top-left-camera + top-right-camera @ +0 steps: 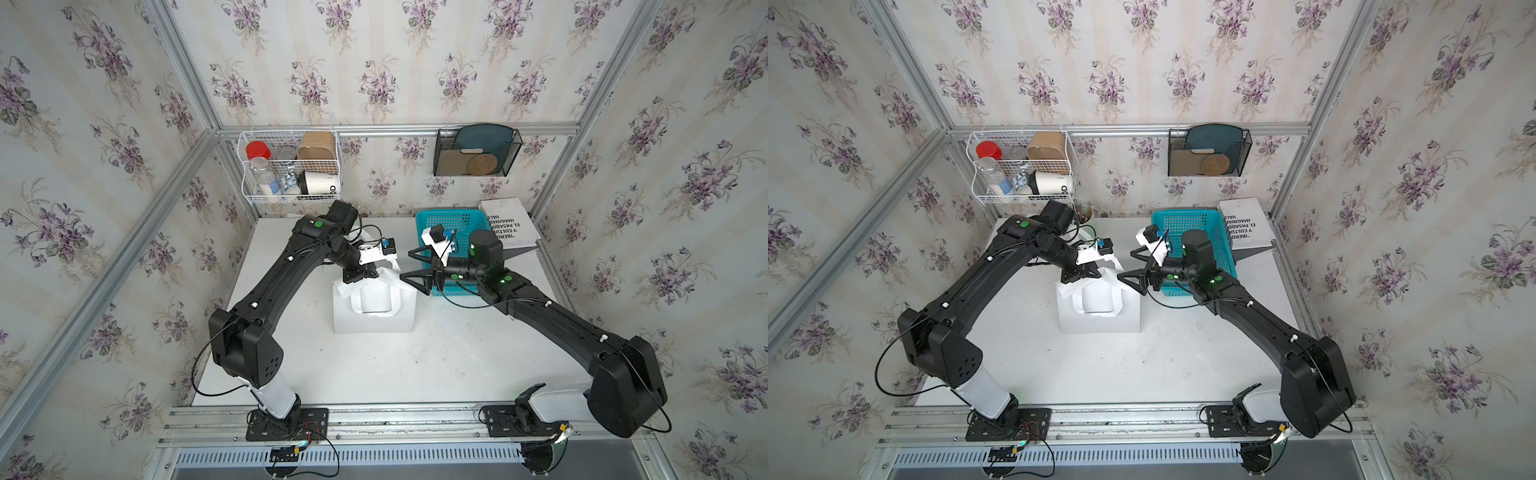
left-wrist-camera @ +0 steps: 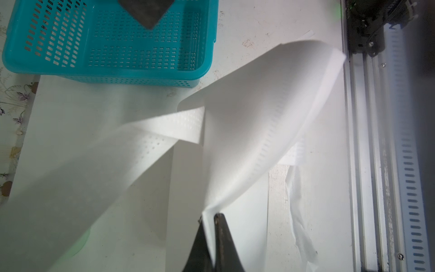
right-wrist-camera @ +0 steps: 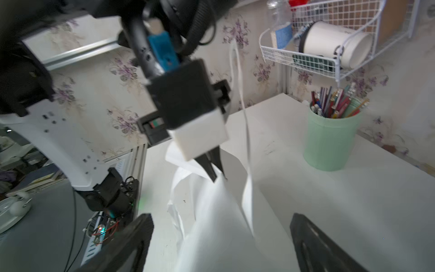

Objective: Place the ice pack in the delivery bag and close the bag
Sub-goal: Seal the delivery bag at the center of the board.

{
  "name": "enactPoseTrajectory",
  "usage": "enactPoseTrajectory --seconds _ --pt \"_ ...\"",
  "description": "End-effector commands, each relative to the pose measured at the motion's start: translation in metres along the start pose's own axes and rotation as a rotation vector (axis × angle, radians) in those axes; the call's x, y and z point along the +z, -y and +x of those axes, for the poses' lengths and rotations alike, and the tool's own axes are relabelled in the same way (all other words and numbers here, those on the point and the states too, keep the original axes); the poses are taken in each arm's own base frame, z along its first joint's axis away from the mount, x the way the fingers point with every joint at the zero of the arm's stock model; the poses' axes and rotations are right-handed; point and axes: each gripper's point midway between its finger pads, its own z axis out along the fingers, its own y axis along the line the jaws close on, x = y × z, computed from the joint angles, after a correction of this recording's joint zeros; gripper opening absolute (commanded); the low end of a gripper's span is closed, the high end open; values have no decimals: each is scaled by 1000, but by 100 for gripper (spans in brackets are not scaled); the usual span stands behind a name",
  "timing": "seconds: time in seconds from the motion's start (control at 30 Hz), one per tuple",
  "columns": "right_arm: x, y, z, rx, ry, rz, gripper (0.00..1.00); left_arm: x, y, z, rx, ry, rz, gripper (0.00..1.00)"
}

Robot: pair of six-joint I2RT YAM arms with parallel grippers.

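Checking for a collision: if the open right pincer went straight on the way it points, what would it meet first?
Probably the delivery bag: its edge fills the line ahead of the right pincer in the wrist view. The left pincer, shut on that edge, sits beyond; depth is unclear.

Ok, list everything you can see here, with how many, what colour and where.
bag: one, white, upright mid-table
basket: one, turquoise, back of the table beside the book
book: one, white with black print, back corner
pencil cup: one, pale green, by the back wall
wire rack: one, white, on the back wall
paper cup: one, white, lying in the wire rack
jar: one, red lid, in the wire rack
mesh holder: one, black, on the back wall
table: one, white, under everything
left tool: one, black, shut on the bag's top edge
right tool: one, black, open and empty beside the bag's top
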Motion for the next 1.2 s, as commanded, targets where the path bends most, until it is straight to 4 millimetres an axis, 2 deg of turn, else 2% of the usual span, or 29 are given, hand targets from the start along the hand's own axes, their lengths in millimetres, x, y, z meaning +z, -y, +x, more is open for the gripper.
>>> enactPoseTrajectory --seconds 0.0,0.1,0.2,0.33,0.5,0.67,0.77,0.87,0.97,1.07,1.17 --pt "14 4 19 -22 -86 55 94 -3 8 -4 7 24 30 0" --pt "23 4 26 -38 -113 52 89 -3 9 -6 6 35 39 0" --pt "28 -2 24 -53 -106 21 85 -3 10 -6 5 38 43 0" --pt "31 7 27 -41 -124 57 64 -5 13 -6 8 39 49 0" --pt "35 3 33 -29 -139 16 46 -8 15 -10 12 69 58 0" --pt "35 -4 34 -23 -116 -35 0 -16 19 -16 10 149 95 0" --pt "30 -3 32 -38 -90 -26 0 -21 18 -14 -15 177 104 7" --pt "20 1 24 -49 -36 5 0 -20 17 -7 -25 156 82 39" --pt "15 1 19 -57 -25 2 0 -21 19 4 -18 117 42 61" --pt "14 0 21 -66 -36 -17 0 -19 18 22 5 45 -23 63" --pt "13 -4 22 -71 -30 -34 0 -20 8 36 35 -18 -116 60"
